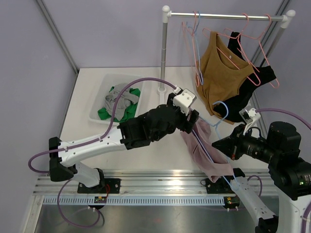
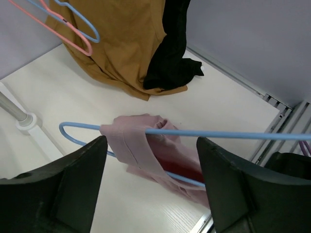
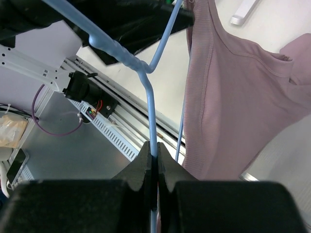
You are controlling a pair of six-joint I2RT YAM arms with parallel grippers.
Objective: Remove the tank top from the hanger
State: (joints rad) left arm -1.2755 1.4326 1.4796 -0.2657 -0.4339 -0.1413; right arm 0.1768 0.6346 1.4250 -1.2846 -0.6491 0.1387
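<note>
– Two grippers. What about the right gripper [image 3: 153, 162]?
– Clenched tight on the blue hanger [image 3: 149, 102] wire, arm low at near right.
– And the left gripper [image 2: 150, 145]?
– Spread wide, grasping nothing. The pink tank top [image 2: 141, 150] is draped on the hanger, showing between its fingers, over the table [image 2: 73, 92]. Arm stretched across centre.

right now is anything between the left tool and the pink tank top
No separate object. The open left tool faces the pink tank top directly, its fingers either side. Only the wire of the blue hanger, which the top drapes over, crosses between them, and the right tool is shut on that hanger.
</note>
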